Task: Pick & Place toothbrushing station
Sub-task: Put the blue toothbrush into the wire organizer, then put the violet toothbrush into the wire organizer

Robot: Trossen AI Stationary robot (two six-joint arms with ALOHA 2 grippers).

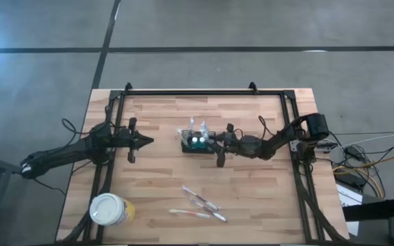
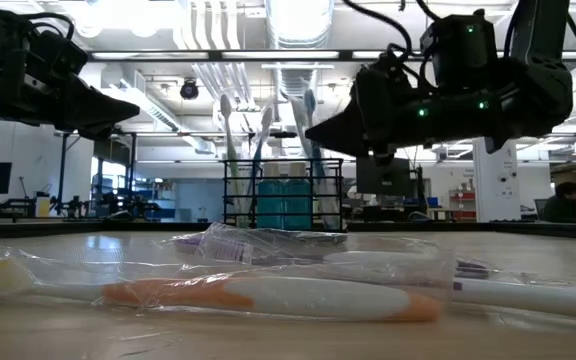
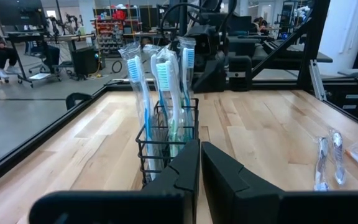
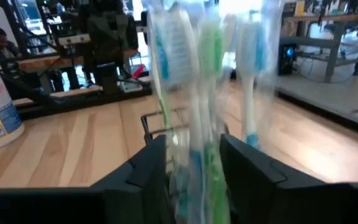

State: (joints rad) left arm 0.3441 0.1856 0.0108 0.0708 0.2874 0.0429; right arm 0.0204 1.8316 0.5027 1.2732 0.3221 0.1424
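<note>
The black wire-mesh caddy [image 1: 195,143] stands upright on its base at the table's middle, with several wrapped toothbrushes [image 3: 160,74] standing in it. My right gripper [image 1: 213,143] is at the caddy's right side, open. In the right wrist view its fingers stand on either side of the wrapped toothbrushes [image 4: 194,93], above the caddy's rim [image 4: 152,117]. My left gripper [image 1: 148,141] is shut and empty. It hangs above the table left of the caddy [image 3: 166,137] and points at it. My right gripper comes in level from the table's right, one finger [image 4: 145,171] on each side of the wrapped toothbrushes. I cannot tell whether the fingers touch the wrappers or the caddy.
A yellow cup with a white lid [image 1: 109,209] stands at the near left. Several wrapped toothbrushes [image 1: 200,203] lie loose on the wood near the front. A black frame rail [image 1: 204,93] runs round the table.
</note>
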